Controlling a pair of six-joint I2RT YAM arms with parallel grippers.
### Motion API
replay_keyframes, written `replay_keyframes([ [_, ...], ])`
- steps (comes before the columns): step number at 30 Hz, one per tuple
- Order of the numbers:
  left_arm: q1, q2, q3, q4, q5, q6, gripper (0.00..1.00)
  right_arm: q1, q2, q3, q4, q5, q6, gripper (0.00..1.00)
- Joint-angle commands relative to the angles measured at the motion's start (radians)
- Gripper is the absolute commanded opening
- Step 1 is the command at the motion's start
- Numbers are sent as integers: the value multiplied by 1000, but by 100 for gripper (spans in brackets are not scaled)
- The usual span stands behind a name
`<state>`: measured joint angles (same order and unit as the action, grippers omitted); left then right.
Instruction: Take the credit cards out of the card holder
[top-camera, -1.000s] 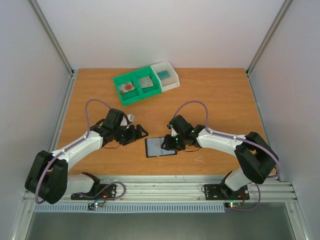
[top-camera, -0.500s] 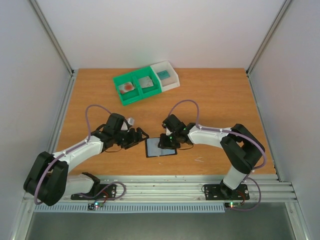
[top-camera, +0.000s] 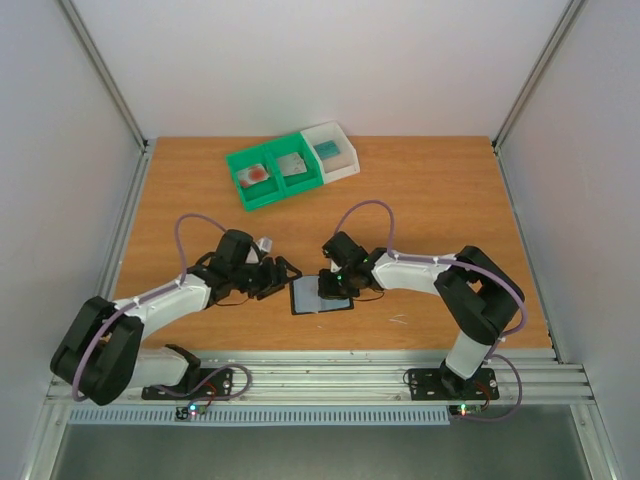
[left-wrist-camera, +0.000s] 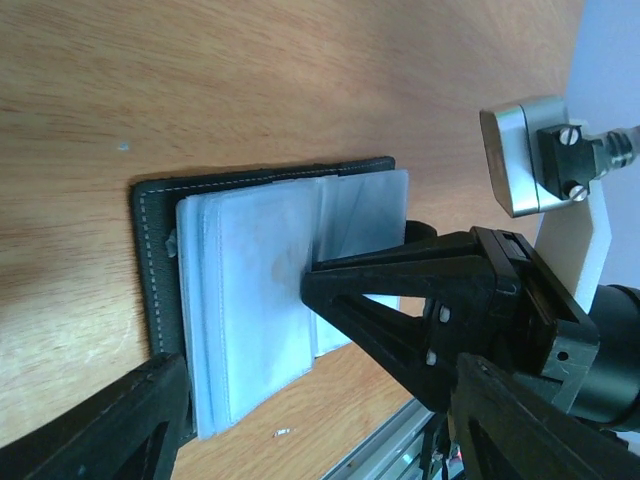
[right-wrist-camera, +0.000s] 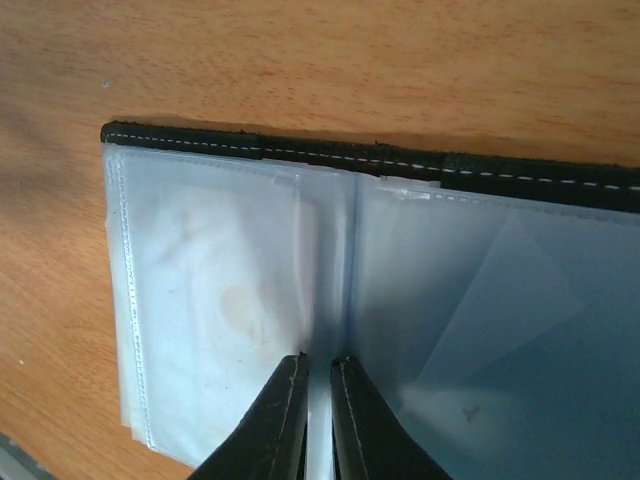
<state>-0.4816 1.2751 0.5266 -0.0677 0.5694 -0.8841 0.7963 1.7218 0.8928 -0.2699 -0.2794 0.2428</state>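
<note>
From above, the card holder (top-camera: 322, 295) lies open on the wooden table (top-camera: 430, 220) near the front edge. The left gripper (top-camera: 285, 272) is spread wide just beside it and the right gripper (top-camera: 328, 288) is on top of it. The left wrist view shows stitched black leather under cloudy, floppy plastic sleeves (left-wrist-camera: 250, 300). In the right wrist view the right fingers are nearly together on the centre fold; whether they nip the plastic I cannot tell. A pale card (right-wrist-camera: 215, 290) sits in the left sleeve. The fold probably needs firm pinning while the left gripper takes the card's edge, since the slick film looks likely to buckle.
</note>
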Motion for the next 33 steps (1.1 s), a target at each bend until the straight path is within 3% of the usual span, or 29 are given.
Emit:
replay_keyframes([
  [1, -26, 38, -13, 135, 22, -45, 73, 9, 26, -37, 29, 41, 9, 9],
  [10, -40, 99, -18, 209, 37, -80, 71, 9, 24, -88, 91, 28, 42, 3],
  [33, -41, 213, -30, 303, 42, -98, 67, 8, 25, -104, 124, 10, 57, 2],
])
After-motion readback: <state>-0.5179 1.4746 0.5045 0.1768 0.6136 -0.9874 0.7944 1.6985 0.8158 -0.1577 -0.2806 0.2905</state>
